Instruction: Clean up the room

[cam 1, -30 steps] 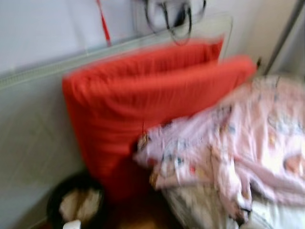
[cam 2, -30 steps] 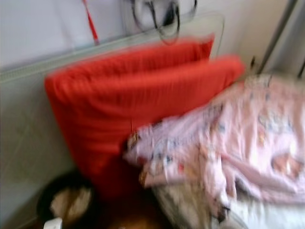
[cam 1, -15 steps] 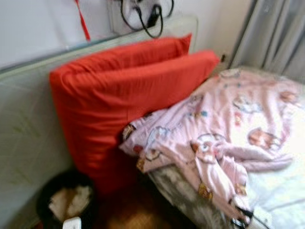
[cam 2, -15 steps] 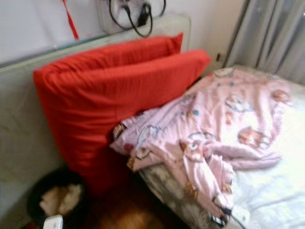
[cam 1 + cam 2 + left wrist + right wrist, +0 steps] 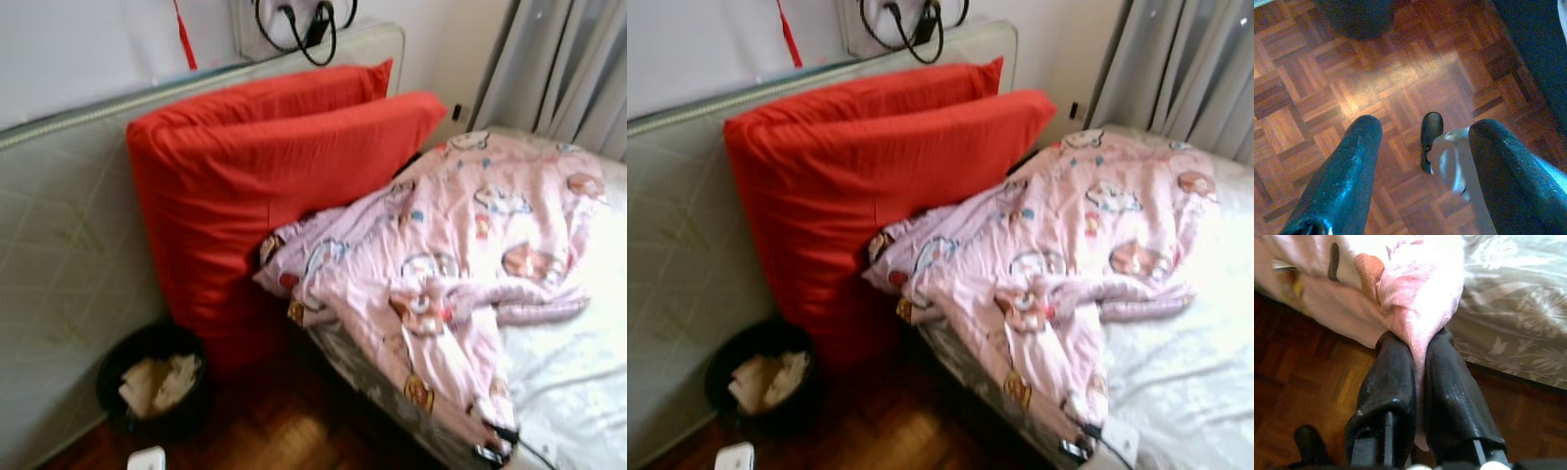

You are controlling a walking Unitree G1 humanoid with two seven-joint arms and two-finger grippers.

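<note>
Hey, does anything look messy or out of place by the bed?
Yes. The pink blanket lies rumpled, one corner spilling over the bed's edge toward the floor, pinched in the right gripper. A folded red pillow stands on end against the headboard.

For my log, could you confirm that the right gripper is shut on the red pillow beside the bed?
Not quite: the right gripper is shut on the pink blanket, as the right wrist view shows. The red pillow stands untouched against the headboard.
</note>
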